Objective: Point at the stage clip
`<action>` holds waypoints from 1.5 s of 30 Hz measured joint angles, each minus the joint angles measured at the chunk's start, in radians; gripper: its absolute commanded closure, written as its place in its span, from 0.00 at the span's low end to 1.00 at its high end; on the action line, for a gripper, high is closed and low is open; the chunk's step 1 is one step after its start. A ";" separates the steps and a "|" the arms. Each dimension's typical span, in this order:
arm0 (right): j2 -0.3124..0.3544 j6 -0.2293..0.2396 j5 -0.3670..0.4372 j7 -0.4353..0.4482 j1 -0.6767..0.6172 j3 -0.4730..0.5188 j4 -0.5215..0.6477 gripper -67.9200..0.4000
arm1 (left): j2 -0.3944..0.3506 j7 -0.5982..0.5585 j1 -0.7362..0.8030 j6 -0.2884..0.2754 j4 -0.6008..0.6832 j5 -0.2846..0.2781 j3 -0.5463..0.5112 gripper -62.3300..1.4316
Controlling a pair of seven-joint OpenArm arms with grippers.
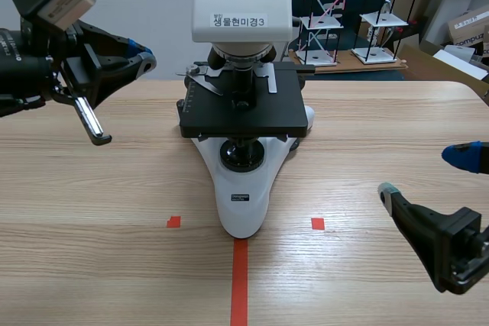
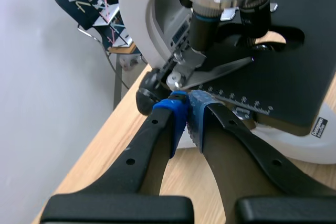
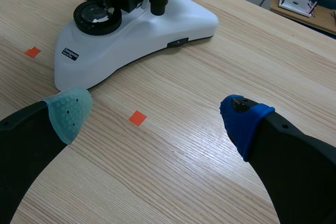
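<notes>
A white microscope (image 1: 243, 188) with a black stage (image 1: 244, 108) stands mid-table. The silver stage clip (image 1: 202, 80) lies on the stage's left rear; in the left wrist view the stage clip (image 2: 223, 71) sits just ahead of my fingertips. My left gripper (image 1: 145, 57) is raised left of the stage, shut with nothing held, its blue pads (image 2: 181, 111) meeting and aimed at the clip's pivot. My right gripper (image 1: 432, 173) rests low at the right, open, with only bare table between its pads (image 3: 69, 111).
Orange-red tape marks (image 1: 240, 276) lie before the microscope base (image 3: 131, 40). Wire-frame models (image 1: 344, 13) stand on a board behind the table, with a cardboard box (image 1: 467, 24) at the far right. Bare wood spreads either side of the microscope.
</notes>
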 measured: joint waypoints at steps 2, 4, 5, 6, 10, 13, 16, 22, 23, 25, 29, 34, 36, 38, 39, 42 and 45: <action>0.000 0.000 0.000 0.000 0.000 0.000 0.000 0.21 | 0.008 -0.001 -0.014 0.000 -0.010 0.000 0.004 0.94; 0.000 0.000 0.000 0.000 0.000 0.000 0.000 0.21 | 0.019 -0.001 -0.029 -0.001 -0.034 0.000 0.015 0.94; 0.000 0.000 0.000 0.000 0.000 0.000 0.000 0.21 | 0.022 0.000 -0.036 -0.006 -0.049 0.000 0.023 0.94; 0.000 0.000 0.000 0.000 0.000 0.000 0.000 0.21 | 0.025 0.000 -0.041 -0.008 -0.066 0.000 0.029 0.94; 0.000 0.000 0.000 0.000 0.000 0.000 0.000 0.21 | 0.039 -0.007 -0.056 -0.027 -0.128 0.001 0.035 0.94; 0.000 0.000 0.000 0.000 0.000 0.000 0.000 0.21 | 0.042 -0.019 -0.066 -0.061 -0.148 0.003 0.035 0.94; 0.000 0.000 0.000 0.000 0.000 0.000 0.000 0.21 | 0.057 -0.023 -0.066 -0.069 -0.155 0.003 0.035 0.94; 0.000 0.000 0.000 0.000 0.000 0.000 0.000 0.21 | 0.066 -0.023 -0.090 -0.071 -0.155 0.003 0.066 0.94; 0.000 0.000 0.000 0.000 0.000 0.000 0.000 0.21 | 0.066 -0.022 -0.097 -0.071 -0.155 0.003 0.074 0.94; 0.000 0.000 0.000 0.000 0.000 0.000 0.000 0.21 | 0.066 -0.023 -0.111 -0.072 -0.155 0.003 0.087 0.94; 0.000 0.000 0.000 0.000 0.000 0.000 0.000 0.21 | 0.066 -0.022 -0.113 -0.072 -0.155 0.003 0.089 0.94; 0.000 0.000 0.000 0.000 0.000 0.000 0.000 0.21 | 0.066 -0.022 -0.113 -0.072 -0.155 0.003 0.089 0.94; 0.000 0.000 0.000 0.000 0.000 0.000 0.000 0.21 | 0.066 -0.022 -0.113 -0.072 -0.155 0.003 0.089 0.94; 0.000 0.000 0.000 0.000 0.000 0.000 0.000 0.21 | 0.066 -0.022 -0.113 -0.072 -0.155 0.003 0.089 0.94; 0.000 0.000 0.000 0.000 0.000 0.000 0.000 0.21 | 0.066 -0.022 -0.113 -0.072 -0.155 0.003 0.089 0.94; 0.000 0.000 0.000 0.000 0.000 0.000 0.000 0.21 | 0.066 -0.022 -0.113 -0.072 -0.155 0.003 0.089 0.94; 0.000 0.000 0.000 0.000 0.000 0.000 0.000 0.21 | 0.066 -0.022 -0.113 -0.072 -0.155 0.003 0.089 0.94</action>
